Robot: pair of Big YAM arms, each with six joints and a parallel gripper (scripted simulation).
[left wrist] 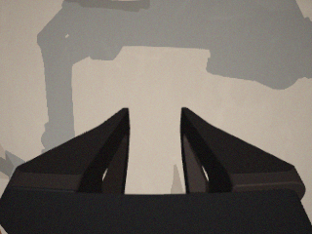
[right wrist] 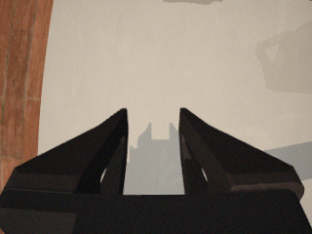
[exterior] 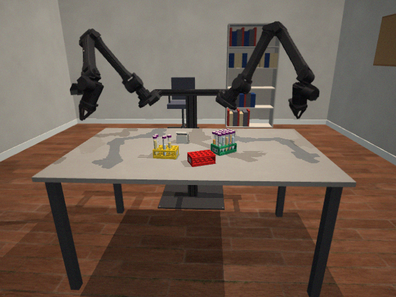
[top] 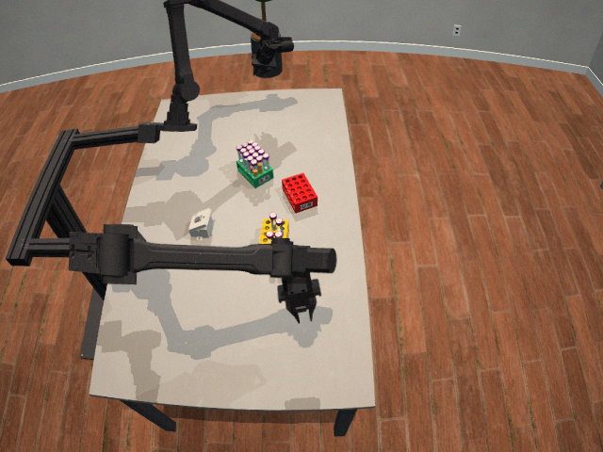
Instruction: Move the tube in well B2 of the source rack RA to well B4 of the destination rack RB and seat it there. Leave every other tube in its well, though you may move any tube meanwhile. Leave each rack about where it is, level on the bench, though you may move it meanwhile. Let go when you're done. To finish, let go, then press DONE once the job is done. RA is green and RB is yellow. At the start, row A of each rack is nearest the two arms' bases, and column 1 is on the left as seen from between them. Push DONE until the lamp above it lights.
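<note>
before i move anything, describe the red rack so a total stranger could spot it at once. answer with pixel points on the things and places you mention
On the pale table (top: pixel 321 350) (exterior: pixel 127 172), two plastic-looking racks hold purple-capped tubes: one green (top: pixel 254 179) (exterior: pixel 224 151), one yellow (top: pixel 263 236) (exterior: pixel 166 156). The red block-shaped rack (top: pixel 299 193) (exterior: pixel 201 158) sits near them. Unlike both, it holds no tubes, only open round wells on top.
</note>
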